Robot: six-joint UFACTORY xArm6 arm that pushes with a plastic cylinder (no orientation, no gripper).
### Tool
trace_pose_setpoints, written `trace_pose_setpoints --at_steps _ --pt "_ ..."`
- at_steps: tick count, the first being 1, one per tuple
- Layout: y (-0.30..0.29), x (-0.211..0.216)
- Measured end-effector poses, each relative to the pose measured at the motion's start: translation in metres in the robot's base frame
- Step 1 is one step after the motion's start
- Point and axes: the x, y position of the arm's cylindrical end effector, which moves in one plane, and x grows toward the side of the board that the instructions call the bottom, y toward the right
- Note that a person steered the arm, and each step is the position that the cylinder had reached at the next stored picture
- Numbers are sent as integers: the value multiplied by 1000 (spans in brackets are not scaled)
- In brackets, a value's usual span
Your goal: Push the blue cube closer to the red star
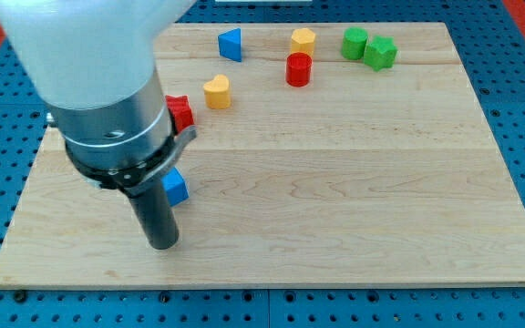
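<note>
The blue cube (176, 187) lies at the board's left, partly hidden behind my rod. The red star (180, 111) sits above it, its left side hidden by the arm's body. My tip (162, 244) rests on the board just below and slightly left of the blue cube, close to it or touching it. The cube and the star are about one rod width apart.
Along the view's top lie a blue triangular block (231, 44), a yellow block (303, 40), a green cylinder (355, 42) and a green star (380, 53). A red cylinder (298, 69) and a yellow heart (216, 91) lie below them. The wooden board (354, 200) sits on a blue pegboard.
</note>
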Motion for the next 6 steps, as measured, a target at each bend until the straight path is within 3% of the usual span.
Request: trace_pose_setpoints --at_steps 2,3,4,5,6 --pt "-21 -29" --pt "-8 -56" --pt "42 -53" --pt "53 -58" --pt "32 -89"
